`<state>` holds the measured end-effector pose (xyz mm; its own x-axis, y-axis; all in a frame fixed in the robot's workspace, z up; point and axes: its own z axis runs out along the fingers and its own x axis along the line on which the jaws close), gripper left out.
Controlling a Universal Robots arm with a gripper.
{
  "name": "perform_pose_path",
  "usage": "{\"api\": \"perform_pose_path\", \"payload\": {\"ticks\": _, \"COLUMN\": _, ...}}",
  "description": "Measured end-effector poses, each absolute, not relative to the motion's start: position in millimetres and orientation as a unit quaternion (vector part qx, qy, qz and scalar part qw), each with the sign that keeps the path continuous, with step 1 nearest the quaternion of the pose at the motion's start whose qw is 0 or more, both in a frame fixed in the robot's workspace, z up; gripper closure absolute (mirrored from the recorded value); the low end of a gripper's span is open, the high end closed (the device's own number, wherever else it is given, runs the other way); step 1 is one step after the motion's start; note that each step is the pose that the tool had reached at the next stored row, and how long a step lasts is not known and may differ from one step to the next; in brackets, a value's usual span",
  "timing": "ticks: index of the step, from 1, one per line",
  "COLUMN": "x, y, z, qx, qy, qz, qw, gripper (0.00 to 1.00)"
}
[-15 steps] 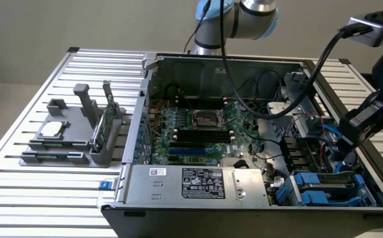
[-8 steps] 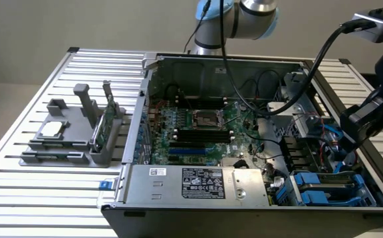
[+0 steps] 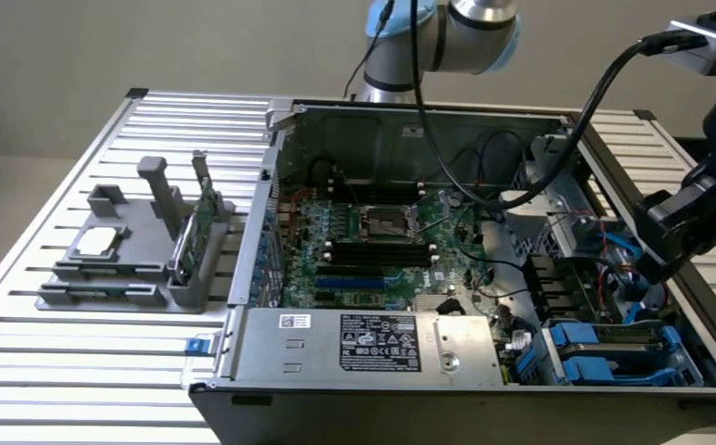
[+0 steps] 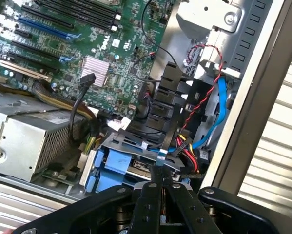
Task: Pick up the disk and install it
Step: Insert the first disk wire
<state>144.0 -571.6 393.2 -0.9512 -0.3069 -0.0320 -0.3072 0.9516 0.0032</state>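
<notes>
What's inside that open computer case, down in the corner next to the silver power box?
Blue disk carriers stand on edge there, beside the power supply. Whatever sits beneath the carriers is covered by them.

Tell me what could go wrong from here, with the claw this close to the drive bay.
1. Snagging: the shut claw hangs close to the blue cable and the twisted red-black wires. A sideways move might catch them.
2. Jamming: the disk in its blue carrier stands in the bay just ahead of the claw. Whether it is fully seated is unclear, so pressing on it could wedge it crooked.
</notes>
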Motion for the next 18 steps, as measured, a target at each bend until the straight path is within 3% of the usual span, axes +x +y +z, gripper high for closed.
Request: {"api": "perform_pose_path", "payload": {"ticks": 18, "x": 144.2, "y": -571.5, "z": 393.0, "qx": -0.047, "qy": 0.999, "qz": 0.004, "qw": 0.017, "gripper": 0.89}}
